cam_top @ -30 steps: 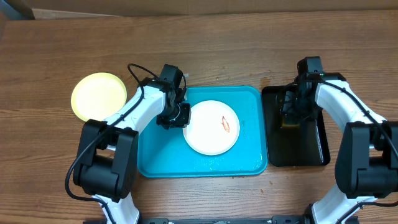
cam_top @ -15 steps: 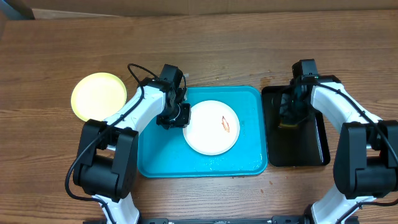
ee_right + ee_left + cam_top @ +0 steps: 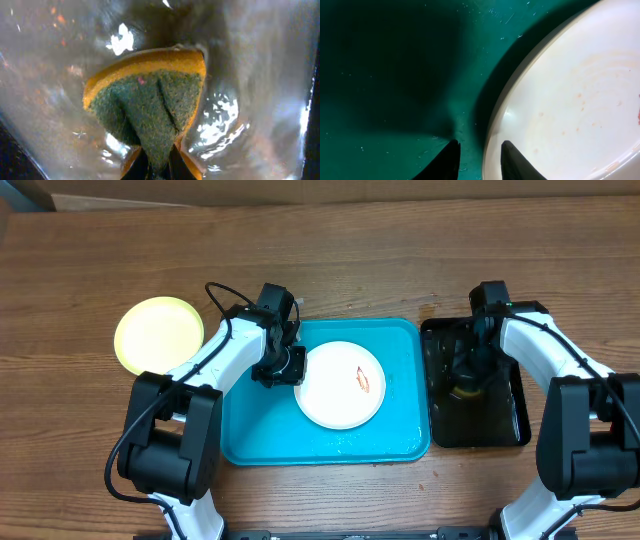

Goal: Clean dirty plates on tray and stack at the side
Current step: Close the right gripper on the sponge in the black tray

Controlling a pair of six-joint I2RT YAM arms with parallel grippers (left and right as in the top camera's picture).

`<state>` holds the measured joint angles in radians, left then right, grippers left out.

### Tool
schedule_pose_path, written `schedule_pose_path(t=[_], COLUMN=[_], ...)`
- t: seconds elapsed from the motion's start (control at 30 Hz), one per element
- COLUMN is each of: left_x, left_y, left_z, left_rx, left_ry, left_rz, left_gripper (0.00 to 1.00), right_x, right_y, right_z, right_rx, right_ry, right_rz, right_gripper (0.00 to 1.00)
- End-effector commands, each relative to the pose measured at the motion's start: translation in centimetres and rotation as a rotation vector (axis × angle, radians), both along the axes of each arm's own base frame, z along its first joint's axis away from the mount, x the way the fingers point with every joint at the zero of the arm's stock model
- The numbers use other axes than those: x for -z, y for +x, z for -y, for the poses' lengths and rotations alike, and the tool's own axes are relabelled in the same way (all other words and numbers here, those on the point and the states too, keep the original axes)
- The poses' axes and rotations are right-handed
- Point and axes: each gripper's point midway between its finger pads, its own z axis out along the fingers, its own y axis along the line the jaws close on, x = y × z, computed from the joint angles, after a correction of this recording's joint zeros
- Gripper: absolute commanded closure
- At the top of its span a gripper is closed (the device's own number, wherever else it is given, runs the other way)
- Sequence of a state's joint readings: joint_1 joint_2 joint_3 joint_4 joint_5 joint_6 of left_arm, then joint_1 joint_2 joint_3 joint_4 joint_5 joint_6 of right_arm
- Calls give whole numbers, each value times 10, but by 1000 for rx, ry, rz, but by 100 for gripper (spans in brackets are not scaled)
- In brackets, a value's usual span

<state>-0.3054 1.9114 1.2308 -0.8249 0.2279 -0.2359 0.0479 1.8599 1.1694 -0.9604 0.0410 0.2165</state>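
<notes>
A white plate (image 3: 340, 385) with a small orange-red smear lies in the turquoise tray (image 3: 260, 440). My left gripper (image 3: 285, 368) is at the plate's left edge. In the left wrist view its fingers (image 3: 479, 152) stand slightly apart, open, with the plate (image 3: 570, 100) rim between them: one tip over the tray floor (image 3: 395, 75), the other over the plate. A pale yellow plate (image 3: 158, 335) rests on the table at the left. My right gripper (image 3: 465, 378) is down in the black tray, shut (image 3: 159, 167) on a yellow-and-green sponge (image 3: 145, 95) that folds between the fingers.
The narrow black tray (image 3: 500, 425) stands just right of the turquoise one, its floor (image 3: 260, 75) wet and glossy. Brown wooden table surrounds both trays. A cable (image 3: 215, 292) loops above the left arm.
My right gripper has lowered onto the sponge and closed on it, pinching it. The left arm and the white plate stay where they were.
</notes>
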Motion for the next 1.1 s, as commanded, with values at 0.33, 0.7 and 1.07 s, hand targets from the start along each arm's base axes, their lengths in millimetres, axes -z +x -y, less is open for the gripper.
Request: schedule_pose_path(t=[0.33,0.7,1.07], left_x=[0,0,3], left_y=[-1,-1,-2], left_z=[-1,-2,-2], left_rx=[-10,-10,-15], left_ry=[-2,1,3], left_rz=[-1,-1,-3], left_gripper=[85,84,85], right_x=[2,2,2], right_y=[-4,-3,-1], right_z=[-6,-8,-8], right_rx=[20,16,16], right_ry=[27,41,41], right_rz=[-18,-13,-5], right_gripper=[96,96,96])
